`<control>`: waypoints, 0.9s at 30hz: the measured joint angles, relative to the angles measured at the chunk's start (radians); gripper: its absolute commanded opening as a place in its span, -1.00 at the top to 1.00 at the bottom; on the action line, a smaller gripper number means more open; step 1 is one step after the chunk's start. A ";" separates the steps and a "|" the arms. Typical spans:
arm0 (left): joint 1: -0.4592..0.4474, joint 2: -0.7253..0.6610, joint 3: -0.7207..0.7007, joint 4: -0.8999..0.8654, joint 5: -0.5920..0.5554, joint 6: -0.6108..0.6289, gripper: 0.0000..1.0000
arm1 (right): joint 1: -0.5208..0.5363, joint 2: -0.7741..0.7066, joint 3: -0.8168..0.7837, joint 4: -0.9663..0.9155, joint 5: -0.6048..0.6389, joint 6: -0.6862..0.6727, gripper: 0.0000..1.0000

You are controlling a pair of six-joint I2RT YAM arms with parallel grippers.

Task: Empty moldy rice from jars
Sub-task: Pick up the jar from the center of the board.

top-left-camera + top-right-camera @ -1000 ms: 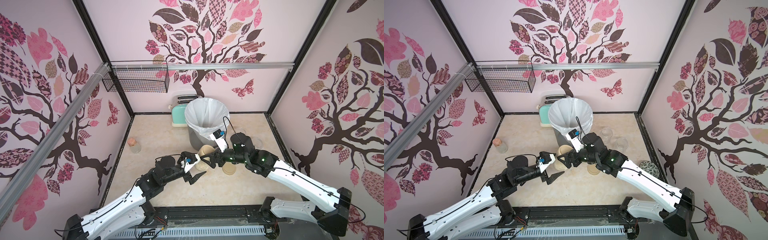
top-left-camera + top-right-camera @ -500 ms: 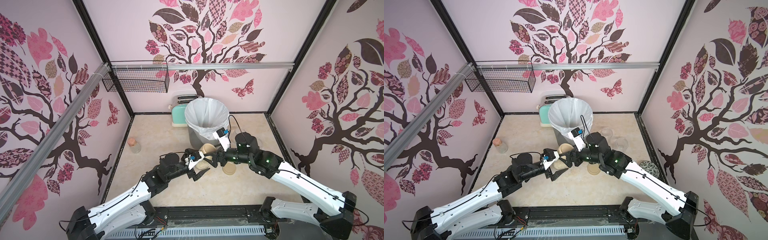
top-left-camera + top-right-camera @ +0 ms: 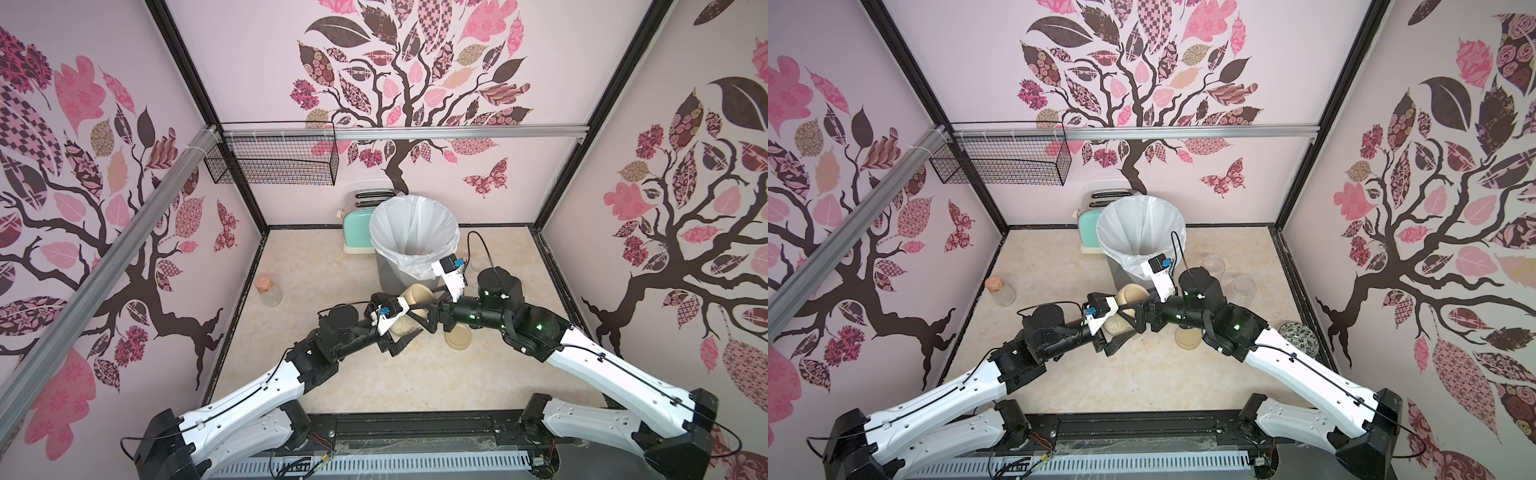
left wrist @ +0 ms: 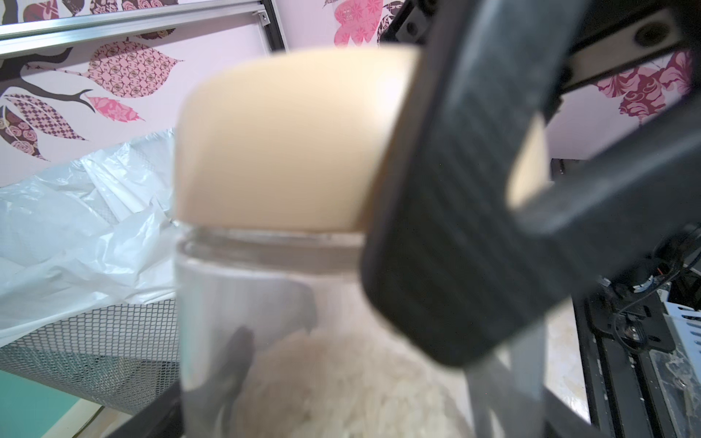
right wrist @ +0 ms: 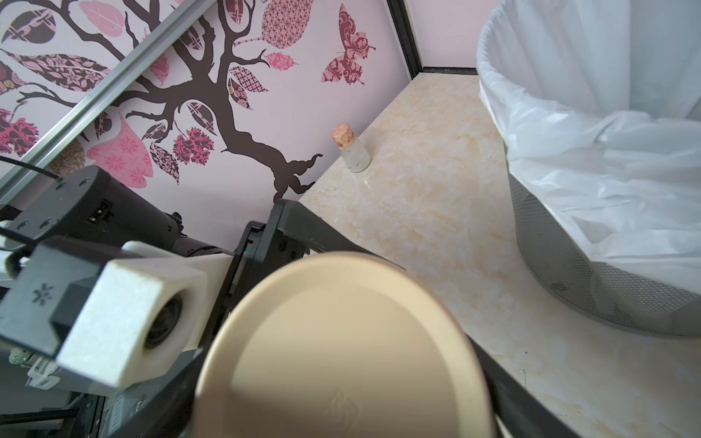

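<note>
Just in front of the bin (image 3: 388, 278) sits the jar (image 3: 1116, 326) of moldy rice (image 4: 341, 379). The right end effector (image 3: 422, 309) grips its lid (image 3: 417, 294), jaws wide. The left end effector (image 3: 392, 326) brackets the glass; I cannot tell whether it is clamped. Unscrewing against a loose hold could spin or drop the jar, spilling grains.

Since a second ago, pushed the left gripper (image 3: 400, 323) forward — no longer spread open short of the jar (image 4: 265, 303), now set astride its glass body just under the lid (image 3: 417, 296). Eased the right arm (image 3: 536, 328) slightly outward — wrist camera (image 3: 448, 268) carried along.
</note>
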 measured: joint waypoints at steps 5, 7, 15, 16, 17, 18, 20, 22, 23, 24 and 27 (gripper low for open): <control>-0.003 0.000 0.000 -0.001 0.001 -0.002 -0.77 | -0.006 -0.001 -0.013 0.008 -0.005 0.011 -0.34; -0.003 0.000 0.000 0.000 0.001 -0.004 -0.72 | -0.009 -0.001 -0.013 0.009 -0.009 0.011 -0.34; -0.003 0.000 0.000 0.000 0.002 -0.002 -0.82 | -0.017 0.000 -0.013 0.008 -0.029 0.012 -0.33; -0.003 0.001 0.000 0.000 0.002 -0.001 -0.85 | -0.018 0.000 -0.013 0.008 -0.031 0.014 -0.33; -0.003 0.001 0.000 0.000 0.003 0.001 -0.86 | -0.018 0.000 -0.013 0.008 -0.033 0.014 -0.33; -0.003 0.002 0.000 0.000 0.005 0.002 -0.87 | -0.019 0.001 -0.013 0.007 -0.035 0.014 -0.33; -0.003 0.003 0.002 0.000 0.008 0.002 -0.88 | -0.019 0.002 -0.013 0.005 -0.039 0.014 -0.33; -0.003 0.003 0.003 0.000 0.009 0.002 -0.89 | -0.019 0.002 -0.013 0.003 -0.039 0.014 -0.33; -0.003 0.003 0.004 0.000 0.010 0.002 -0.89 | -0.019 0.002 -0.013 0.003 -0.039 0.014 -0.33; -0.003 0.003 0.005 0.000 0.010 0.002 -0.89 | -0.019 0.002 -0.013 0.002 -0.039 0.014 -0.33; -0.003 0.007 0.011 -0.002 0.013 0.003 -0.89 | -0.019 0.002 -0.013 -0.001 -0.039 0.014 -0.33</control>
